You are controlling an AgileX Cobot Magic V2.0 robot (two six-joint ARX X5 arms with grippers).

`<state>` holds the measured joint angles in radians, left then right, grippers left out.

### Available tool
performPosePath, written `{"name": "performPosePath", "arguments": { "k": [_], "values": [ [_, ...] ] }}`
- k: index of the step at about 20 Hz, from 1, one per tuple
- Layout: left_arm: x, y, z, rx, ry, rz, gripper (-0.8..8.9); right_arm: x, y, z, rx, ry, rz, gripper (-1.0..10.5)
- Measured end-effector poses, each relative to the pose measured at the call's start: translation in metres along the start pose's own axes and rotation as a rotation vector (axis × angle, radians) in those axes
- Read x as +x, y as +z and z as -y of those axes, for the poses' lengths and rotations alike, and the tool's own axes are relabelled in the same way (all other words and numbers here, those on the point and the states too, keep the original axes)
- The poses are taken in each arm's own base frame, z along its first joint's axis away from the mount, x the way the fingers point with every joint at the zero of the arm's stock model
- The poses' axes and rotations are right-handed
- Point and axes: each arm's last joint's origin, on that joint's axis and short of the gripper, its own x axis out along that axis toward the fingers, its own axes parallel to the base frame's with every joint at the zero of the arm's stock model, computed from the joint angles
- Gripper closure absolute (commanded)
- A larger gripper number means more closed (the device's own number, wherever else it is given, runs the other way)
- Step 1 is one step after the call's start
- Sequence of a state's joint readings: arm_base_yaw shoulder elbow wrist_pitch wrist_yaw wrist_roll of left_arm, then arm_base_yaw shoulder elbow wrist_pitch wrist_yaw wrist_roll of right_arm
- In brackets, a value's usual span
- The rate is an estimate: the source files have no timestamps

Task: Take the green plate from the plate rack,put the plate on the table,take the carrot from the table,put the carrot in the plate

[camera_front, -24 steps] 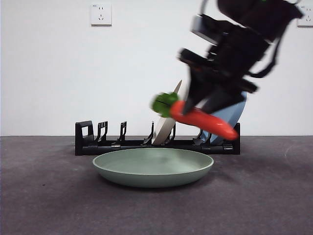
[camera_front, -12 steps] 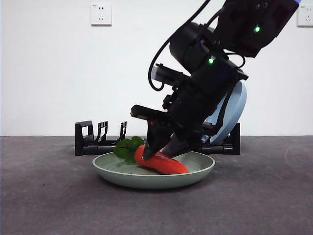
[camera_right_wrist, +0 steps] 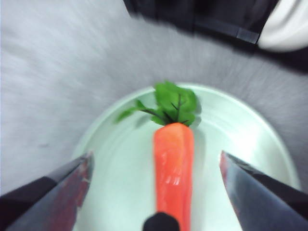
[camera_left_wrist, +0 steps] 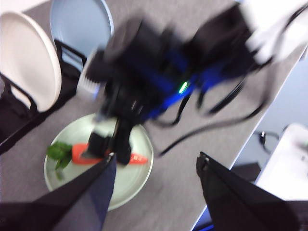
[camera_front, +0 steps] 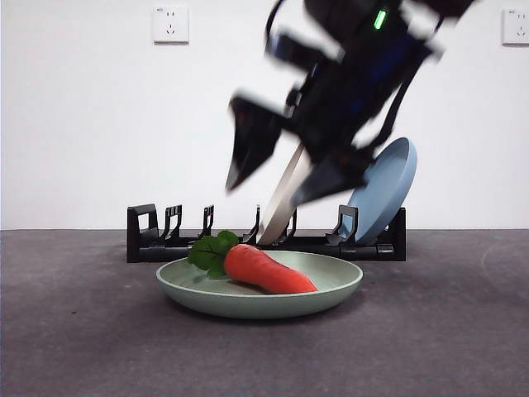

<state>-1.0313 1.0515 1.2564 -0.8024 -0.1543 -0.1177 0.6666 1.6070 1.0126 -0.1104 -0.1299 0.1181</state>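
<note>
The carrot (camera_front: 264, 270) lies inside the green plate (camera_front: 188, 291) on the surface (camera_front: 74, 347), leaves toward nine o'clock, with the plate rack (camera_front: 149, 236) behind it. Above, at one o'clock of the plate, the right claw (camera_front: 285, 169) hangs spread and empty. To finish well, it should lift straight up clear of carrot and rim; the left claw (camera_left_wrist: 156, 168) waits, spread.

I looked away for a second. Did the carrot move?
Yes. The carrot went down: a second ago it hung in the right gripper in front of the rack; now it lies in the green plate, and the gripper is open above it.
</note>
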Motion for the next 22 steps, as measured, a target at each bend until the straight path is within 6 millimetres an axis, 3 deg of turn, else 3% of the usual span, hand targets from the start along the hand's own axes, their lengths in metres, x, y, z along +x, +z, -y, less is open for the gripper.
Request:
{"name": "performPosePath", "arguments": {
  "k": [2,6,10,13,16,22],
  "values": [
    [0.0,-0.004,-0.001,0.024,0.018,-0.039,5.31,-0.035,0.002,-0.005,0.007,-0.005,-0.042,5.1],
    [-0.001,-0.011,-0.002,0.046,0.034,-0.107,5.31,-0.109,-0.014,-0.018,0.023,0.041,-0.204,5.1],
    [-0.001,-0.016,-0.002,0.053,0.018,-0.163,5.36,-0.164,-0.032,-0.025,0.042,0.12,-0.268,5.1],
    [-0.002,-0.018,-0.002,0.055,-0.004,-0.192,5.79,-0.183,-0.036,-0.027,0.037,0.131,-0.238,6.2],
    [-0.002,-0.02,-0.002,0.057,-0.009,-0.211,8.26,-0.199,-0.039,-0.028,0.027,0.137,-0.193,9.5],
    [-0.002,-0.021,-0.002,0.058,-0.008,-0.222,8.21,-0.212,-0.041,-0.03,0.018,0.143,-0.148,9.5]
  ]
}}
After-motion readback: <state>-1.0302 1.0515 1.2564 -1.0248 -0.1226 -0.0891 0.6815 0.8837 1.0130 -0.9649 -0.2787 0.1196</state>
